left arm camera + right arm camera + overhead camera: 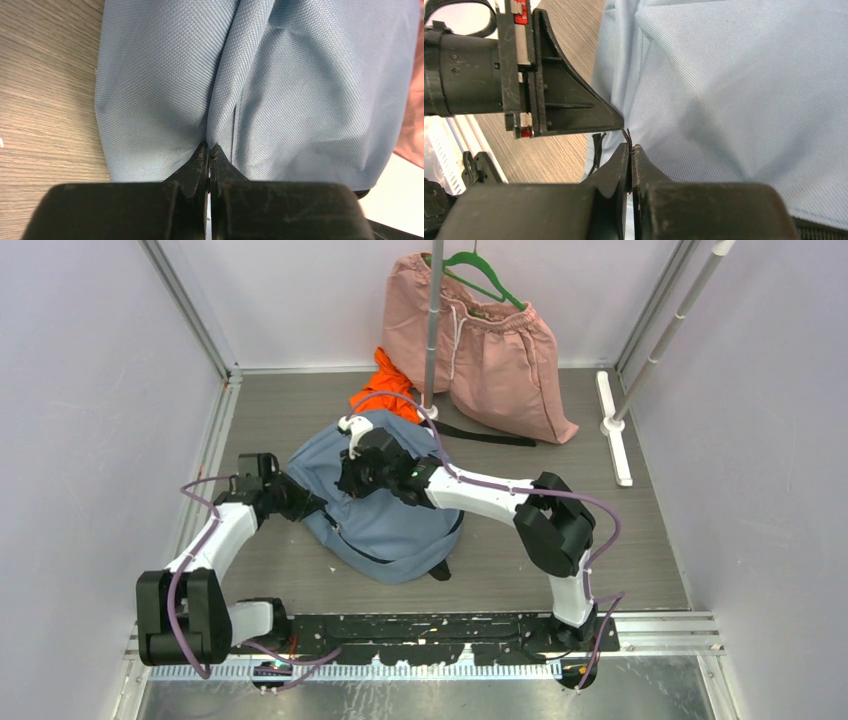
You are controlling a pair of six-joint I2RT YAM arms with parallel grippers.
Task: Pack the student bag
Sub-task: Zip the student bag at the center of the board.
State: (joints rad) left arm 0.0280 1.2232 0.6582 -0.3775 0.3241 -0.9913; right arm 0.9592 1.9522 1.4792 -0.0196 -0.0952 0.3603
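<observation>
The grey-blue student bag (390, 520) lies on the wooden floor in the middle of the top view. My left gripper (303, 503) is at the bag's left edge, shut on a pinched fold of its fabric (209, 146). My right gripper (350, 478) reaches over the bag's upper left part, close to the left gripper. It is shut on a thin black zipper pull (627, 136) that sticks out above the fingertips (630, 147). The left gripper's black finger (569, 105) shows just above it in the right wrist view. The bag's opening is not visible.
Pink shorts (500, 350) hang on a green hanger (490, 278) from a grey pole (432, 330) at the back. An orange cloth (385, 380) lies behind the bag. A black strap (485, 435) trails to the right. A white stand foot (612, 430) is at the right. Walls close in on both sides.
</observation>
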